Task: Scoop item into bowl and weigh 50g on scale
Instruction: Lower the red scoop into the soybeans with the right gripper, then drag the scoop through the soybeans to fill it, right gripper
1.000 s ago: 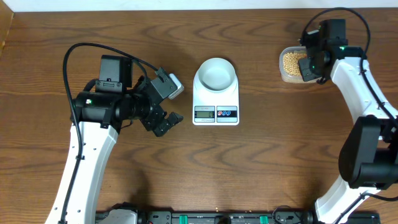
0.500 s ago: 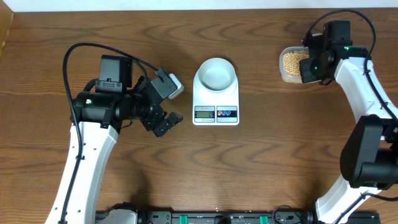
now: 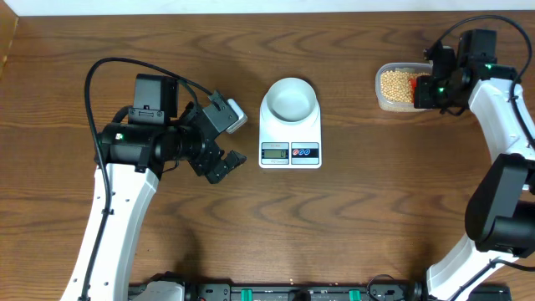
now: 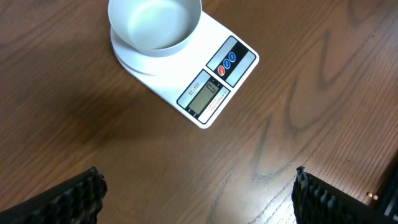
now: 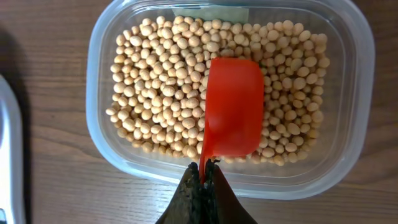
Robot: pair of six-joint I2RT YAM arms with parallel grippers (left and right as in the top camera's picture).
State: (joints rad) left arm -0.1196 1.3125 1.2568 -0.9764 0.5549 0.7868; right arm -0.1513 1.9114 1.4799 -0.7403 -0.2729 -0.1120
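Observation:
The tan-yellow beans (image 5: 161,93) fill a clear plastic tub (image 3: 395,87) at the far right. My right gripper (image 5: 205,176) is shut on the handle of a red scoop (image 5: 233,109), which lies bottom-up over the beans in the tub (image 5: 99,43). The scoop (image 3: 415,86) shows as a red spot at the tub's right edge in the overhead view. The pale blue-white bowl (image 3: 290,98) stands empty on the white scale (image 3: 290,150) at the table's middle. Both show in the left wrist view, bowl (image 4: 155,23) and scale (image 4: 214,90). My left gripper (image 3: 226,163) is open and empty, left of the scale.
The brown wooden table (image 3: 359,217) carries nothing else. The scale's edge (image 5: 7,162) shows at the left of the right wrist view. A black rail (image 3: 276,293) runs along the front edge.
My right gripper has moved to the right with the scoop, uncovering more of the beans in the tub. The left arm has not moved.

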